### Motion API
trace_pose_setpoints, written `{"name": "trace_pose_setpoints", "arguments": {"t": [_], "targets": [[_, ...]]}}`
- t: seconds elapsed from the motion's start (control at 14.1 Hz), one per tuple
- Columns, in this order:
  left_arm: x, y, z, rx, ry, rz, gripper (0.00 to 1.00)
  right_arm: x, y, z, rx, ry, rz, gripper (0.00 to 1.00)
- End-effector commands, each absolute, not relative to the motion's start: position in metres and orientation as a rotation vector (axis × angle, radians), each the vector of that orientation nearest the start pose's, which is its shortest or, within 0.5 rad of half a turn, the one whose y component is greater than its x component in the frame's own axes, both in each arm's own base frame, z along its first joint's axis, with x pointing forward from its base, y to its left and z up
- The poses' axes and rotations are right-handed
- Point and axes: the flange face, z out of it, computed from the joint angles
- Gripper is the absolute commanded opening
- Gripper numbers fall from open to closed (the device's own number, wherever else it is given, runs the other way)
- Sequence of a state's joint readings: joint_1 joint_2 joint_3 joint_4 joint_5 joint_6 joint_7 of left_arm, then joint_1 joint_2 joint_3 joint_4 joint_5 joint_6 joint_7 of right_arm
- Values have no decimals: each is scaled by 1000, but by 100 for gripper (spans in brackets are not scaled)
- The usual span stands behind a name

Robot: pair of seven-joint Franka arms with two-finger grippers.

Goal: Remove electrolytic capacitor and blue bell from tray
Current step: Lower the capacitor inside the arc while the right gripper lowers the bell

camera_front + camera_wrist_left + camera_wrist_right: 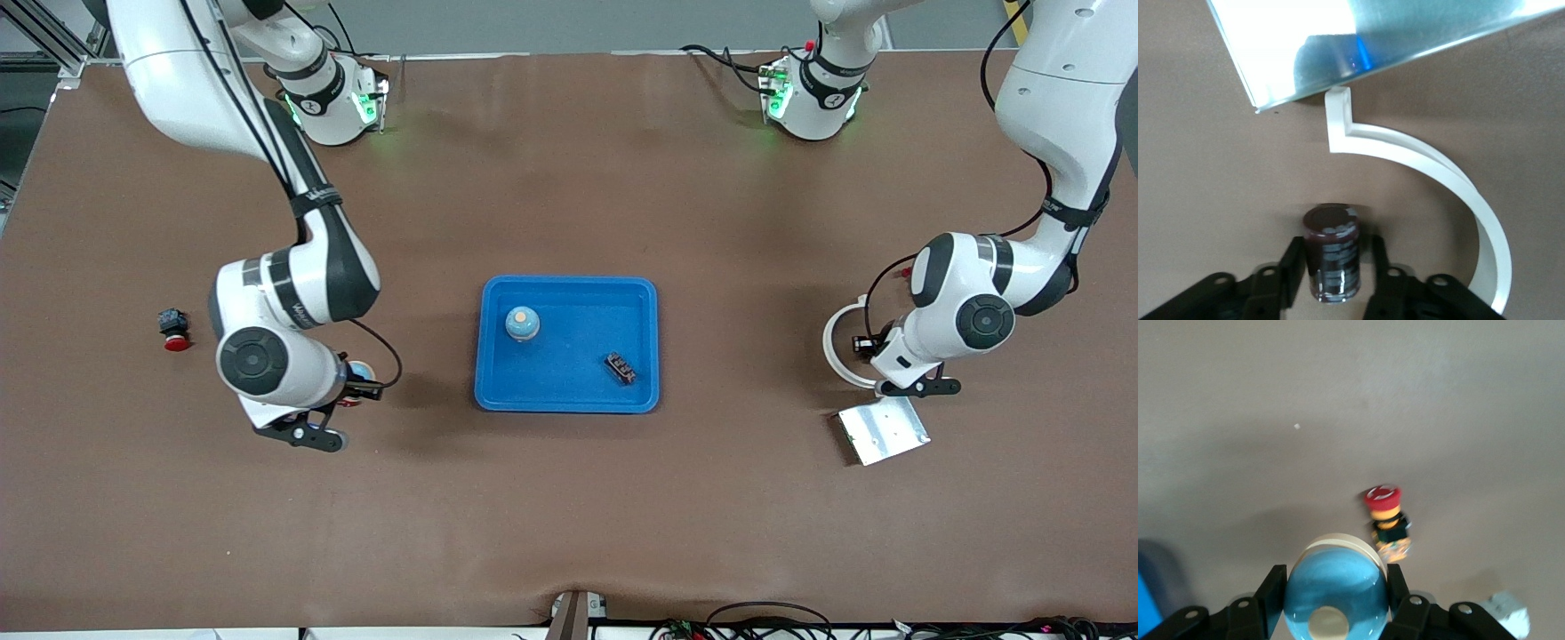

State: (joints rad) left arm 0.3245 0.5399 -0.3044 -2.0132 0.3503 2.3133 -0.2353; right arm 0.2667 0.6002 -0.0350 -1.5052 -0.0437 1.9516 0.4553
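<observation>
Dark brown electrolytic capacitor (pixel 1331 230) is lying on its side between my left gripper's (pixel 1335 252) slightly parted fingers, outside the tray (pixel 569 283), at the right of the front view, while my right gripper (pixel 1335 577) is squeezing a blue bell (pixel 1335 603).

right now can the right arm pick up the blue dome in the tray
Probably not yet: the right gripper is shut on a blue bell over the table beside the tray. Otherwise nothing crowds the blue dome.

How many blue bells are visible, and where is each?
2. One blue bell stands inside the tray. The second blue bell is gripped by the right pincer, over the table outside the tray. None appears hidden.
</observation>
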Motion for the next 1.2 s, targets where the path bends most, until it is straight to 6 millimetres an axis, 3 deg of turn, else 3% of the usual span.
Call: {"name": "trace_pose_setpoints", "arguments": {"t": [0.0, 0.21, 0.42, 0.57, 0.92, 1.13], "targets": [[579, 24, 183, -3010, -33, 304, 100, 648, 113, 300, -3204, 209, 153, 0], [580, 24, 196, -3000, -38, 318, 100, 643, 69, 287, -3192, 103, 116, 0], [578, 16, 232, -2986, -60, 353, 100, 637, 24, 269, -3174, 6, 58, 0], [580, -1, 271, -3006, -93, 374, 100, 629, -3, 255, -3168, -48, 18, 0], [604, -60, 365, -3082, -219, 520, 100, 624, -38, 242, -3132, -81, -54, 0], [614, -110, 408, -3141, -381, 457, 100, 624, -53, 239, -3051, -115, -104, 0]]}}
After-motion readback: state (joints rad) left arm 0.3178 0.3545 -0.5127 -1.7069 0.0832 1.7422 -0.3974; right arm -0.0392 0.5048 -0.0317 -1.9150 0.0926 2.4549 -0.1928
